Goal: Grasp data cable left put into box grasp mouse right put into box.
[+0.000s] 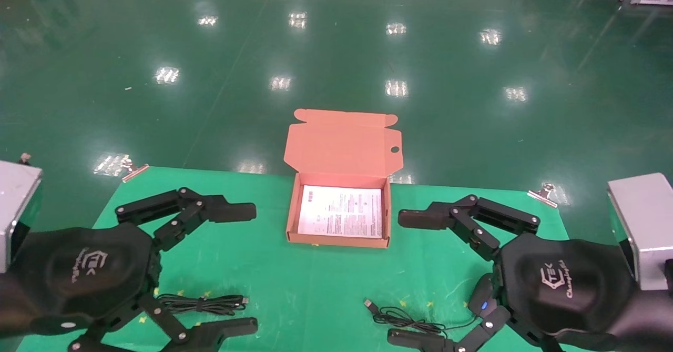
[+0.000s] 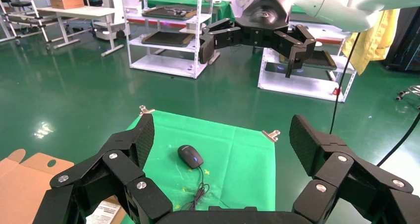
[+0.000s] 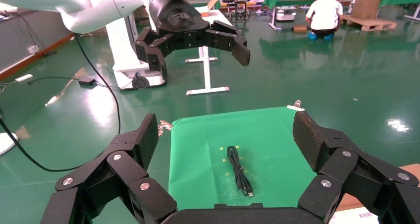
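From the head camera I see the shallow orange-brown cardboard box (image 1: 339, 212) at table centre, flap lid up, white printed sheet (image 1: 340, 211) as its floor. My left gripper (image 1: 243, 269) hangs at 9 o'clock of it, fingers spread wide and holding nothing; the black looped data cable (image 1: 202, 304) lies on the green cloth (image 1: 294, 283) between its fingers. My right gripper (image 1: 408, 276) hangs at 3 o'clock, equally spread, over the thin black cord (image 1: 402, 318).

Left wrist camera: the small black oval mouse (image 2: 190, 156) lies on the cloth, cord trailing.

Right wrist camera: the cable bundle sits alone mid-cloth.
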